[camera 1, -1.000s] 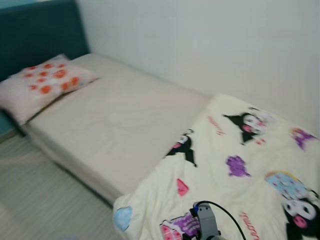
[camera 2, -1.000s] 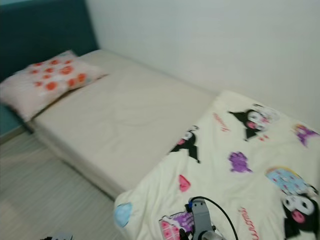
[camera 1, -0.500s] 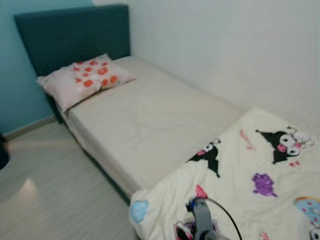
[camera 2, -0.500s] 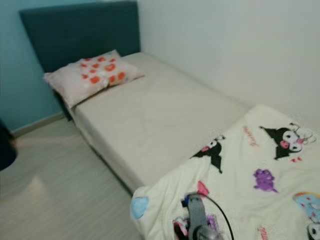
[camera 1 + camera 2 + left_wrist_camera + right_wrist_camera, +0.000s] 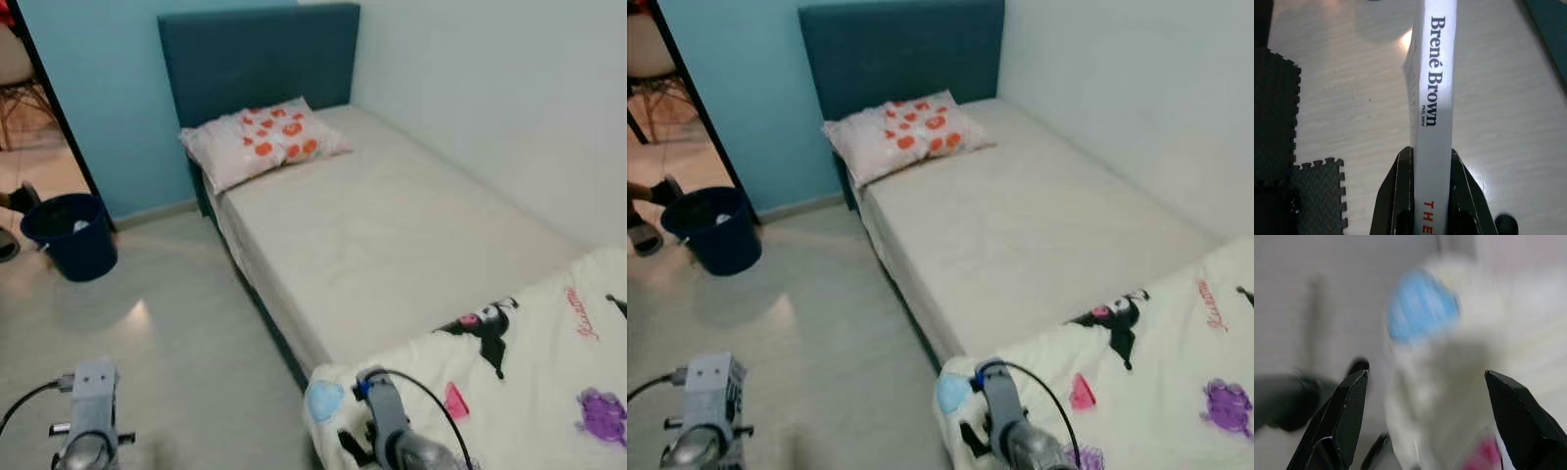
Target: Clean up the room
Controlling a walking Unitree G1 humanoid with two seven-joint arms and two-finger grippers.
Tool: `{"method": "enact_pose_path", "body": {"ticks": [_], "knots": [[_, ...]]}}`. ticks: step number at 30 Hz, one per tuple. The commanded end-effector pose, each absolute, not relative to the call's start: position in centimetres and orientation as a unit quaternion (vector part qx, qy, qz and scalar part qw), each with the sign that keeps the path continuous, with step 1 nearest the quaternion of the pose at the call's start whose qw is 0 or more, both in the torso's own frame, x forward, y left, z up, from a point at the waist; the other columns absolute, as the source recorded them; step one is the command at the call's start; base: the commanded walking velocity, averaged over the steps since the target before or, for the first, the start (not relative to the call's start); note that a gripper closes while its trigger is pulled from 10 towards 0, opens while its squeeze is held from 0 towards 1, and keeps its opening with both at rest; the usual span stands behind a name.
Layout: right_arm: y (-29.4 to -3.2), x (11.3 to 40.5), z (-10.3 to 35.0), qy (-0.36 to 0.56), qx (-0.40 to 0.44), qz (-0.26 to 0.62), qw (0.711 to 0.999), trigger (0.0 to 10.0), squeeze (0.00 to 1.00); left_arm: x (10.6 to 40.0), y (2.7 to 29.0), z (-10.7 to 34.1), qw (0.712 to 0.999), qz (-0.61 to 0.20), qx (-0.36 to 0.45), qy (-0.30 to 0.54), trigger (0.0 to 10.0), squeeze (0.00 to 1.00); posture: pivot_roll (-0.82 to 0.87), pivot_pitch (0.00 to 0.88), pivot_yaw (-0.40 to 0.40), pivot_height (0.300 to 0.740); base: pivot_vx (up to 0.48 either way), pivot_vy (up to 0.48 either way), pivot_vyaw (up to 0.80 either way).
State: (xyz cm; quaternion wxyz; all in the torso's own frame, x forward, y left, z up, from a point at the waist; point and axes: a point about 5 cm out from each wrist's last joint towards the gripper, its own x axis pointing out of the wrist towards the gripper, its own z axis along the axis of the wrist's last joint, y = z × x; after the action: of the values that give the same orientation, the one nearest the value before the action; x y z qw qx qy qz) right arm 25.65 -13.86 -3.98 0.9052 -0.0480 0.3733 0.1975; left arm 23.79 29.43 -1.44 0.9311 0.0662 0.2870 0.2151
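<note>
Camera swung left; left tool (image 5: 1426, 166) clamps book (image 5: 1435, 88); right tool (image 5: 1422, 396) spread wide.

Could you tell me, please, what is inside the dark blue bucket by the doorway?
Inside the dark blue bucket, one small pale object shows near the rim; I cannot tell what it is. The near wall hides the rest of the inside, so the bottom cannot be seen.

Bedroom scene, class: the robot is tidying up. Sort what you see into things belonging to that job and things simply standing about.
Belonging to the job:
book, clamped in the left gripper
cartoon blanket, beside the open right gripper

Standing about:
pillow
headboard
dark bucket
</note>
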Motion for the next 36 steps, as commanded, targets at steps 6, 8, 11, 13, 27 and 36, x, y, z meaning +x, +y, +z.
{"method": "enact_pose_path", "body": {"ticks": [6,8,11,13,27,36], "knots": [[-11.5,26.5,-3.0,0.335,-0.089,0.279,0.896,10.0,0.0,26.1,27.0,-0.4,0.955,0.176,0.037,0.235,10.0,0.0,-0.03,0.076,-0.06,0.74,0.379,0.0,0.73],[-11.3,26.5,-2.9,0.332,-0.09,0.283,0.895,10.0,0.0,26.2,26.5,-0.5,0.957,0.172,0.03,0.232,10.0,0.0,-0.03,0.076,-0.06,0.74,0.48,0.0,0.73],[-11.0,26.6,-2.7,0.325,-0.085,0.289,0.896,10.0,0.0,26.6,25.3,-0.5,0.962,0.158,0.013,0.222,10.0,0.0,-0.03,0.077,-0.062,0.74,0.48,0.0,0.73],[-10.9,26.9,-2.5,0.318,-0.086,0.289,0.899,10.0,0.0,27.3,24.6,-0.1,0.967,0.147,-0.007,0.207,10.0,0.0,-0.03,0.077,-0.063,0.74,0.48,0.0,0.73],[-8.6,32.0,4.2,0.17,0.148,0.313,0.923,10.0,0.0,35.0,20.3,10.5,0.971,-0.087,-0.216,-0.045,10.0,0.0,-0.05,0.077,-0.048,0.74,0.48,0.0,0.11],[-7.9,33.2,6.4,0.118,0.233,0.311,0.914,10.0,0.0,35.8,17.9,14.7,0.922,-0.226,-0.285,-0.131,10.0,0.0,-0.05,0.075,-0.043,0.74,0.48,0.0,-0.67]]}}
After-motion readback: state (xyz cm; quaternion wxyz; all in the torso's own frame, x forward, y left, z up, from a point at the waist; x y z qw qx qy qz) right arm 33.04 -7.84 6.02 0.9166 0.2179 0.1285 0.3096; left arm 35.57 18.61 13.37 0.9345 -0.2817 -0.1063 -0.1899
